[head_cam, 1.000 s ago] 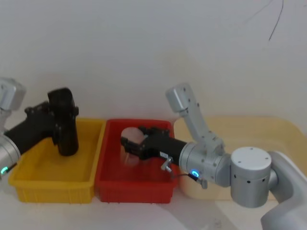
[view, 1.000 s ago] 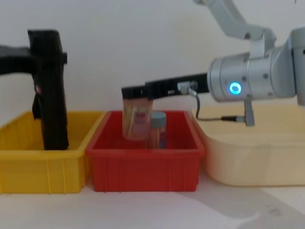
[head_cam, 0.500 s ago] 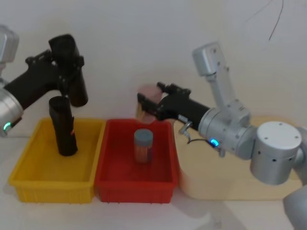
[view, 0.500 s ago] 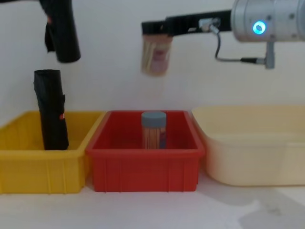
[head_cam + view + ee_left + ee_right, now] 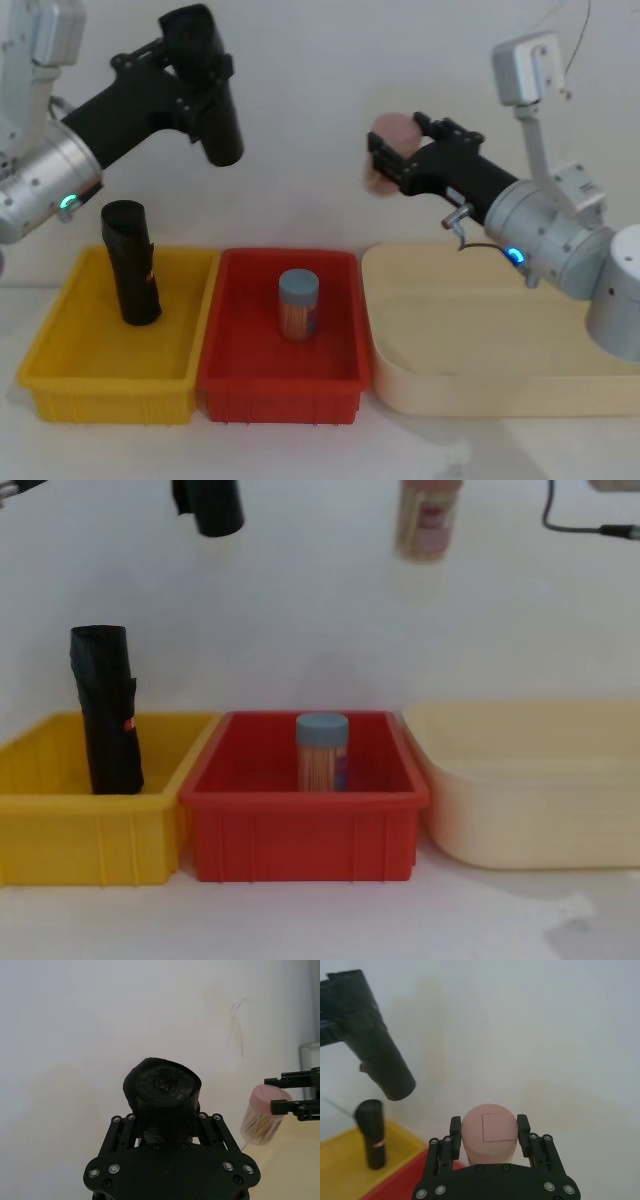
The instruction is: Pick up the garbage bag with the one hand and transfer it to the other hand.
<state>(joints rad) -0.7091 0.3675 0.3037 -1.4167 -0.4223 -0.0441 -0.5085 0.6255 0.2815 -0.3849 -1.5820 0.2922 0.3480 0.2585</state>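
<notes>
My left gripper (image 5: 193,78), on the green-ringed arm, is shut on the garbage bag (image 5: 215,120), a black rolled bundle held high above the yellow bin and tilted. In the left wrist view the garbage bag (image 5: 162,1085) sticks out end-on between the fingers (image 5: 122,1122). Its lower end (image 5: 212,505) shows at the top of the chest view. My right gripper (image 5: 398,146), on the blue-ringed arm, is raised well to the right of the bag. It is shut on a pink-capped jar of sticks (image 5: 384,166), which the right wrist view shows between the jaws (image 5: 487,1135).
A second black roll (image 5: 130,262) stands upright in the yellow bin (image 5: 60,375). A blue-capped jar (image 5: 298,303) stands in the red bin (image 5: 280,385). A cream tray (image 5: 480,395) lies at the right. A white wall is close behind.
Both arms have risen. The left one carried the bag up and to the right, away from the yellow bin. The right one lifted the pink-capped jar out of the red bin, up and right.
</notes>
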